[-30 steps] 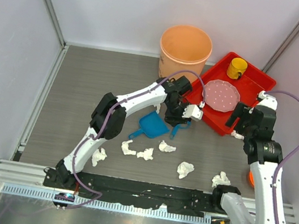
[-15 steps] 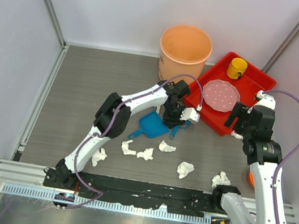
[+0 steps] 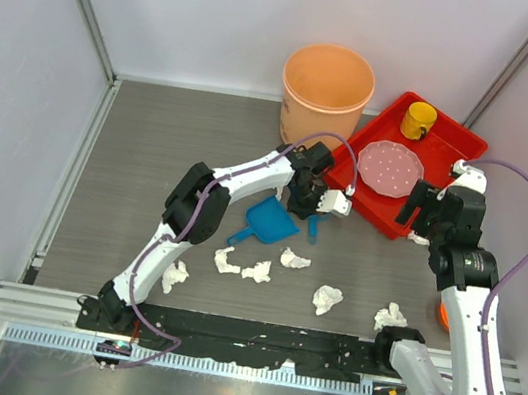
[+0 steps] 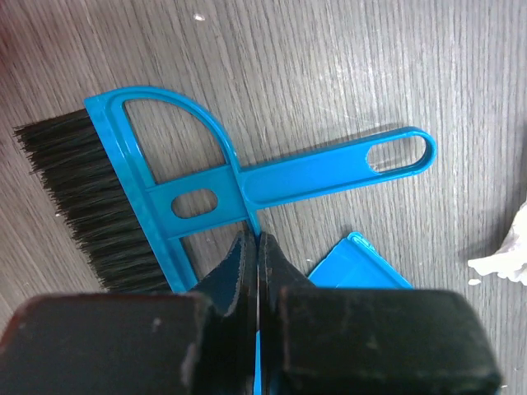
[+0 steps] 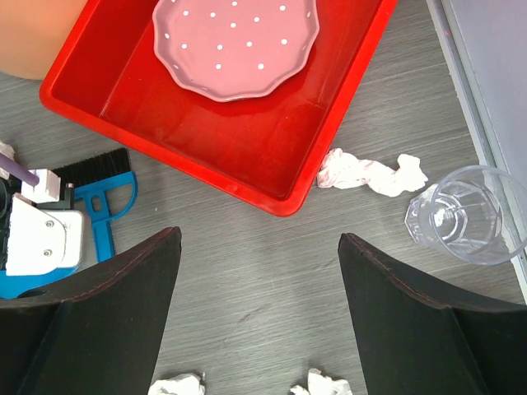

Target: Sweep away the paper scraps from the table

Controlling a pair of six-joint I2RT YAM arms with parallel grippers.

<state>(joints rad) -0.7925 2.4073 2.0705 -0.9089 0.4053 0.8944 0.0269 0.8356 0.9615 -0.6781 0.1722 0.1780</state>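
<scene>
The counter (image 3: 149, 158) is dark wood grain, with white walls around it. The left arm (image 3: 247, 175) reaches across its middle toward the far right. The left jaws point down with their tips pressed together, right at the frame of a blue brush (image 4: 247, 181). A thin sliver of blue shows between them low in the wrist view, and I cannot tell what it belongs to. The right arm (image 3: 471, 293) stands along the right wall. Its jaws are spread wide with nothing between them, above the near edge of the red tray (image 3: 444, 152).

An orange bucket (image 3: 327, 86) stands at the back wall, just left of the tray. A pink dotted plate (image 3: 392, 168) lies in the tray and a yellow cup (image 3: 420, 119) stands in its far corner. A blue dustpan (image 3: 270, 222) lies on the counter just left of the brush, whose black bristles point toward the tray.

A clear plastic cup (image 5: 465, 214) stands by the right rail. The paper scraps all lie on the counter. One (image 3: 176, 274) is near the left arm's base. Two (image 3: 226, 262) (image 3: 257, 274) sit close together, nearer than the dustpan. One (image 3: 293, 259) is just right of those, another (image 3: 327, 297) is nearer the front, and one (image 3: 390, 316) is by the right arm's base. Another scrap (image 5: 370, 173) lies between the tray's corner and the clear cup.
</scene>
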